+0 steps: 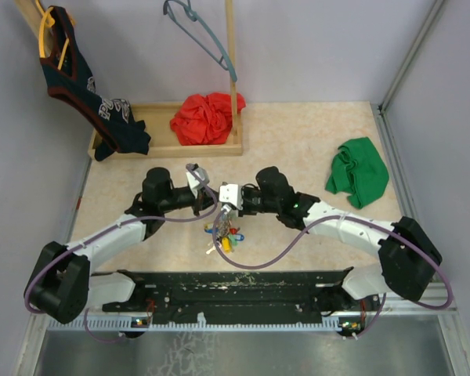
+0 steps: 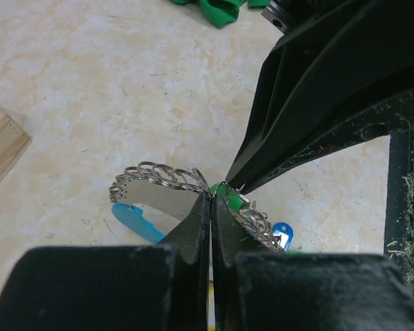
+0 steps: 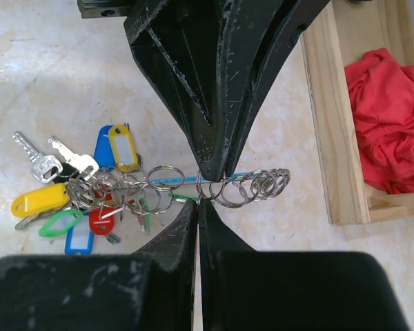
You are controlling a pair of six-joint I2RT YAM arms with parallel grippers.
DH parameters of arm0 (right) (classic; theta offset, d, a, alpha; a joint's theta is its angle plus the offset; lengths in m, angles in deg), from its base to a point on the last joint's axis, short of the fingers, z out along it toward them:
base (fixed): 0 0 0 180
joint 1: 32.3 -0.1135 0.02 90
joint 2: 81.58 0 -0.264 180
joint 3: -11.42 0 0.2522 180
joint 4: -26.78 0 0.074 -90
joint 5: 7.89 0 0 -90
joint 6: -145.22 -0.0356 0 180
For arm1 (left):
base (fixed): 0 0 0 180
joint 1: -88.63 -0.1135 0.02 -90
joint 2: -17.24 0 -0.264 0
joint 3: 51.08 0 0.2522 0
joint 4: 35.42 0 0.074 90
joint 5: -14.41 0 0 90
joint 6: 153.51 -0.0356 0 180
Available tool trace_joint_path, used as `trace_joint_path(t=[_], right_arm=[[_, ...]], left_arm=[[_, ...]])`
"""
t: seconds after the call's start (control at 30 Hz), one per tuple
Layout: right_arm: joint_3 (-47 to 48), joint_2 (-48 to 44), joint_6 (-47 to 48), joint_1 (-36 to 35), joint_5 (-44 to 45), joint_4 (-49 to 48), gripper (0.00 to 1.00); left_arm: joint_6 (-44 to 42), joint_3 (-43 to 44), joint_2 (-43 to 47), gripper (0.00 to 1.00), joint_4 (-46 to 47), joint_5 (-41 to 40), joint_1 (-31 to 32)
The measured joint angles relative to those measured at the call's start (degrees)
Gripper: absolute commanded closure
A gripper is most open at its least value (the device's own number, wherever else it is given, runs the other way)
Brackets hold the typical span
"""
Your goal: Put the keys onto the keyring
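Note:
The keyring [image 3: 172, 181] hangs edge-on between my two grippers, with several small split rings [image 3: 262, 185] threaded along its thin wire. Its light-blue section [image 2: 134, 219] shows below the rings. A bunch of keys [image 3: 76, 200] with yellow, green, red and blue tags lies at its left end, and shows in the top view as keys [image 1: 222, 235]. My left gripper [image 2: 212, 195] is shut on the keyring wire. My right gripper [image 3: 198, 201] is shut tip to tip against it, pinching the small ring of a green-tagged key [image 2: 231, 195].
A wooden tray [image 1: 172, 150] at the back holds a red cloth [image 1: 207, 117]. A green cloth [image 1: 359, 171] lies at the right. A dark garment [image 1: 86, 94] and a grey-blue hanger [image 1: 200, 31] hang above the tray. A black rail [image 1: 235, 286] runs along the near edge.

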Motion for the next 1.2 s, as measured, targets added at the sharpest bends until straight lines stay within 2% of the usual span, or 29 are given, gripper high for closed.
trace_joint_path(t=[0.27,0.53,0.67,0.8,1.0,1.2], right_arm=[[-3.1,-0.8,0.8,-0.2,2.6,-4.6,1.00],[-5.2,-1.6,0.8,-0.5,4.1,-8.7,1.00],[-5.2,-2.9,0.9,-0.6,4.3,-8.5,1.00],[-5.1,-4.3,1.7,-0.5,4.5,-6.5,1.00],[-4.0,-4.3,3.7,-0.3,3.6,-0.6,1.00],[-0.9,-4.3,5.7,0.0,2.2,4.5,1.00]], left_arm=[[7.3,-0.2,0.0,1.00,2.6,-3.7,0.4],[17.8,-4.9,0.5,0.99,12.7,-8.6,0.7],[19.5,-6.6,0.5,0.78,17.3,-9.2,0.8],[17.4,-7.1,0.5,0.71,19.8,-8.9,0.7],[9.2,-7.8,1.2,0.63,20.8,-7.7,-0.1],[-1.1,-7.7,1.8,0.57,17.6,-1.3,-0.3]])
